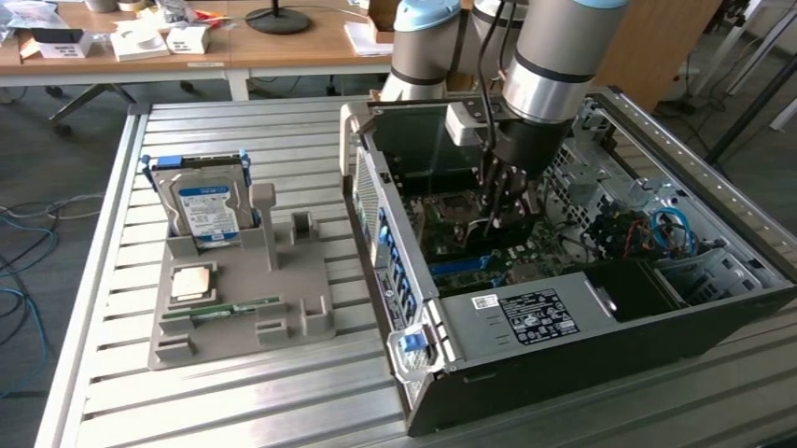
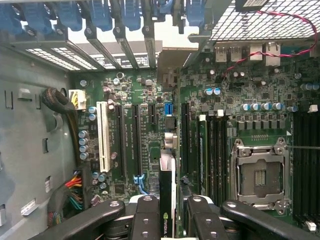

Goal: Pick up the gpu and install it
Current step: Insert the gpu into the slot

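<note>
— Where is the gpu (image 2: 166,192)?

— It's the thin, flat, dark card with a green logo on its edge. It sits edge-on between the black fingers (image 2: 147,215) of the gripper (image 2: 171,202), which is clenched on it from both sides. It hangs inside the open black computer case (image 1: 561,373), over the green motherboard (image 2: 150,100).

— Near which slot?

— It is among the long black expansion slots (image 2: 122,142) and runs parallel to them. The white slot (image 2: 104,137) is well apart on one side and the silver processor socket (image 2: 259,175) on the other. Whether its lower edge touches a slot I cannot tell.

— And seen from outside?

— The grey arm (image 1: 548,65) reaches straight down into the case. On the exterior view's left, on the slatted metal table (image 1: 249,401), stands a grey moulded holder (image 1: 299,308). A silver hard drive with a blue-white label (image 1: 205,210) stands upright at the holder's far end. Nearer lie a square pale chip (image 1: 193,280) and a narrow green memory stick (image 1: 237,308). A wooden desk (image 1: 286,47) stands far behind the table.
</note>
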Tool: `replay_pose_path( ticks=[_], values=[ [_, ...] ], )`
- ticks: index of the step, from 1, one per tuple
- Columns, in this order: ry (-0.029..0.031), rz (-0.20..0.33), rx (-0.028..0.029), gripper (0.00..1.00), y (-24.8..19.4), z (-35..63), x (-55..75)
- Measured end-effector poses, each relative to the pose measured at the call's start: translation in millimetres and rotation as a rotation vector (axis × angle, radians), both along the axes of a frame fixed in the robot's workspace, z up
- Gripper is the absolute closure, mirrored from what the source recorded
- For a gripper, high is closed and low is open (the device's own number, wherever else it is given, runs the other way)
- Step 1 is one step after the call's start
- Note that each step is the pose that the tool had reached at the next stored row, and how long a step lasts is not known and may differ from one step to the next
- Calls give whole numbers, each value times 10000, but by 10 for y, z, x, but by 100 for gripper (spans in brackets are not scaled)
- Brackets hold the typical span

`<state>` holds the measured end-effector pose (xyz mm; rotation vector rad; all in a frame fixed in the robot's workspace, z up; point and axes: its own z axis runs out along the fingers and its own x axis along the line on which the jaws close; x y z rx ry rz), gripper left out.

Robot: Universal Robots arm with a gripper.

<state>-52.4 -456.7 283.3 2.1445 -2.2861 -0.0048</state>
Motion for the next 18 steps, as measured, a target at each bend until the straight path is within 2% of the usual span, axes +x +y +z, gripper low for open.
replay_pose_path(
  ticks=[18],
  values=[
    [1,10,-3,74,0,-68,-1]
  ],
)
